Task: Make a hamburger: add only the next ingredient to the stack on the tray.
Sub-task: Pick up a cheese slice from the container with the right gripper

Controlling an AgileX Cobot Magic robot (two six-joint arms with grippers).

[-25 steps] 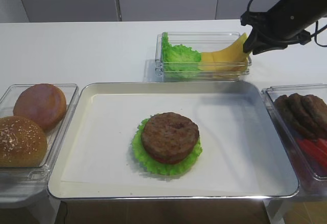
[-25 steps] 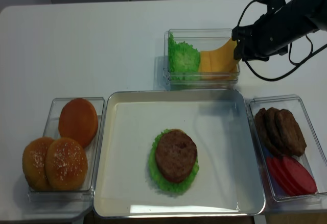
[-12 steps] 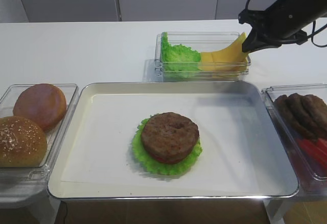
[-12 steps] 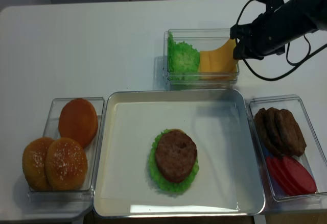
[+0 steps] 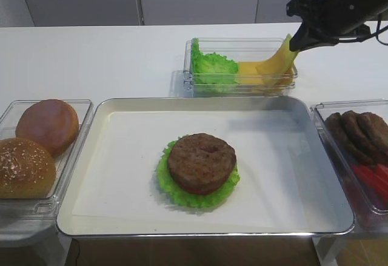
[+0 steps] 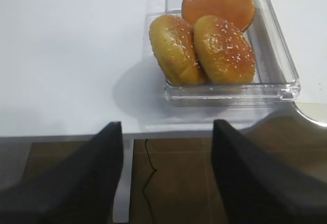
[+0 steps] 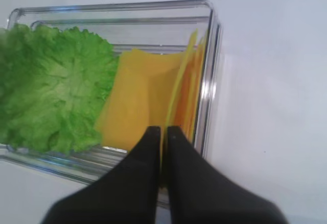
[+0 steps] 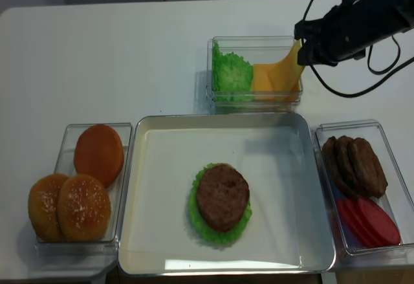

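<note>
- The right gripper (image 5: 296,40) is hanging over the far right end of the clear container (image 5: 200,86) that is sitting just behind the tray (image 5: 303,120), its two black fingers (image 7: 180,183) pressed together on the upper edge of a cheese slice (image 5: 276,65) — a pinch that is showing plainly in the right wrist view
- The pinched slice is bending upward from the container's right end, its lower part trailing down inside among the other yellow slices (image 7: 135,96)
- Ruffled lettuce leaves (image 5: 212,66) are filling the left half of that same container, touching the cheese
- The stack (image 5: 200,166) is sitting on the tray's white paper (image 5: 121,157), a little in front of the tray's middle: a brown patty (image 8: 223,196) over a green leaf (image 8: 200,226), with a thin red edge peeking between them
- Left of the tray, a clear box (image 5: 79,105) is holding buns (image 5: 45,123), two of them seeded
- Right of the tray, another clear box (image 8: 323,129) is holding loose patties (image 8: 356,164) and red slices (image 8: 369,222)
- The left gripper (image 6: 166,175) is hovering in front of the bun box, off the table's edge — its dark fingers (image 6: 97,183) are standing wide apart, holding nothing
</note>
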